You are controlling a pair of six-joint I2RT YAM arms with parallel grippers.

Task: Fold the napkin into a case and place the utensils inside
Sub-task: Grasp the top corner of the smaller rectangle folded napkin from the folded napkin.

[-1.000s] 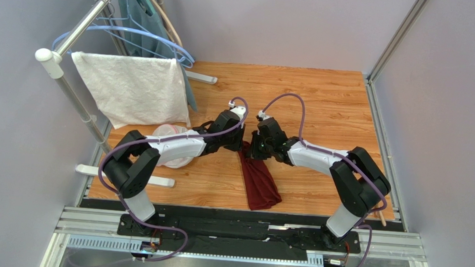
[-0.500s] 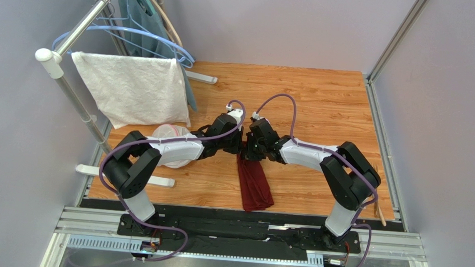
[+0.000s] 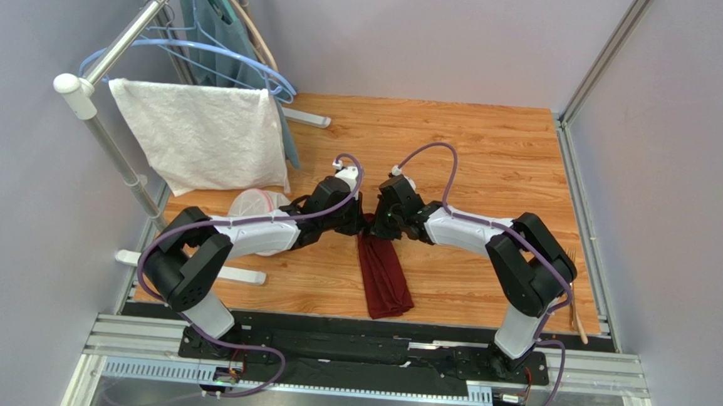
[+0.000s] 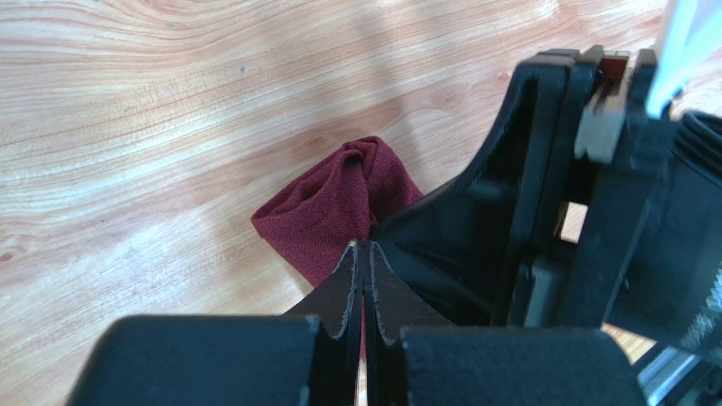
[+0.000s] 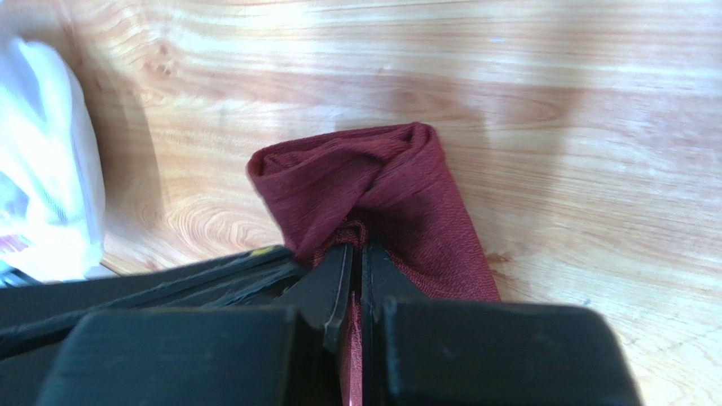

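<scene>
The maroon napkin (image 3: 385,280) lies bunched in a narrow strip on the wooden table, running from both grippers toward the near edge. My left gripper (image 3: 360,227) and right gripper (image 3: 379,229) meet tip to tip at its far end. In the left wrist view the left gripper (image 4: 364,247) is shut on a pinch of the napkin (image 4: 335,207). In the right wrist view the right gripper (image 5: 357,248) is shut on the napkin (image 5: 415,199) too. A slim tan handle (image 3: 576,317) lies at the table's right front edge; the utensils' metal ends do not show.
A white textured towel (image 3: 202,135) hangs on a rack (image 3: 110,51) at the back left, with blue hangers behind it. A white plastic bag (image 3: 258,203) lies under the left arm and shows in the right wrist view (image 5: 42,178). Grey walls enclose the table.
Both grippers have shifted a little to the left, still pinching the napkin's far end. The napkin has been dragged left with them and its strip looks narrower.
</scene>
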